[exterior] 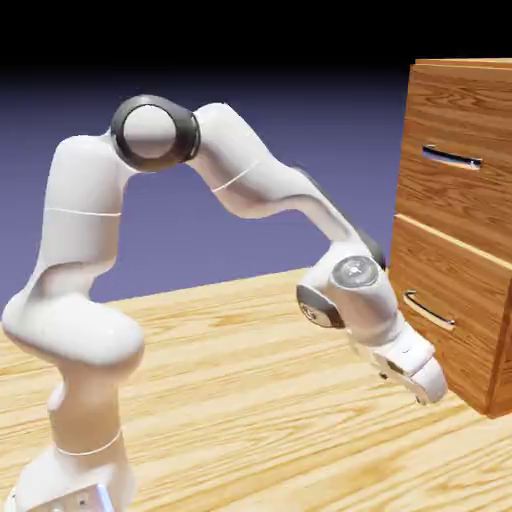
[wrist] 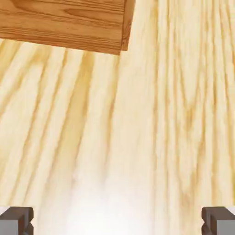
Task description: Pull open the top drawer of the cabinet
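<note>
The cabinet [exterior: 455, 230] stands at the exterior view's right, reddish-brown wood with two stacked drawers. The top drawer [exterior: 450, 175] is flush with the cabinet face and carries a thin silver handle [exterior: 450, 157]. My gripper [exterior: 428, 387] hangs low, pointed down at the tabletop just in front of the lower drawer's bottom, well below the top handle. In the hand view my gripper [wrist: 117, 222] is open, its grey fingertips [wrist: 16, 220] far apart with nothing between them, and the cabinet's bottom corner [wrist: 64, 23] shows at the top left.
The lower drawer [exterior: 445, 310] has its own silver handle [exterior: 430, 310], just above and right of my hand. Pale wooden tabletop [exterior: 250, 400] spreads under the arm and fills most of the hand view.
</note>
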Controlling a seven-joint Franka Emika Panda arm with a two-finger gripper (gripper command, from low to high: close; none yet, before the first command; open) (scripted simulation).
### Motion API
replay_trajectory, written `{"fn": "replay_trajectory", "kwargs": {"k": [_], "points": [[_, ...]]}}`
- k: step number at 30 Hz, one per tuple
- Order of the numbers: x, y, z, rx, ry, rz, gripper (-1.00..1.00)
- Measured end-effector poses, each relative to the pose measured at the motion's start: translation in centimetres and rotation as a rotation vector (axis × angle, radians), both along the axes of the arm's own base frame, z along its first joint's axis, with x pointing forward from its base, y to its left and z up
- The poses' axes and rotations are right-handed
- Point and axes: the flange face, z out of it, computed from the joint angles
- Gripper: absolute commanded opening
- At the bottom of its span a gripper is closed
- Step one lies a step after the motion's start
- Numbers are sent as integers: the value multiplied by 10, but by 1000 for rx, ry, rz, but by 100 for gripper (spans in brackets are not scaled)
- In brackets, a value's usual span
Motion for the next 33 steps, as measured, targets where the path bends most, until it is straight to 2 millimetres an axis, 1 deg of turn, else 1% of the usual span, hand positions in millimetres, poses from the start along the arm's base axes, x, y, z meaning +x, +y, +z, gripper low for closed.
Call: {"fn": "replay_trajectory", "kwargs": {"k": [4,8,13,17,21,24,26,28,32,33], "points": [[11,-10,6,-100,-48,46,0],[25,-14,22,-218,-115,108,0],[47,-6,55,-389,-223,205,0],[67,12,91,-542,-328,300,0],[86,45,134,-707,-449,407,0],[99,79,169,-838,-551,493,0],[105,107,193,-927,-624,553,0],[109,139,217,-1018,-702,613,0],[110,214,265,-1202,-872,734,0],[109,220,269,-1216,-885,743,0]]}}
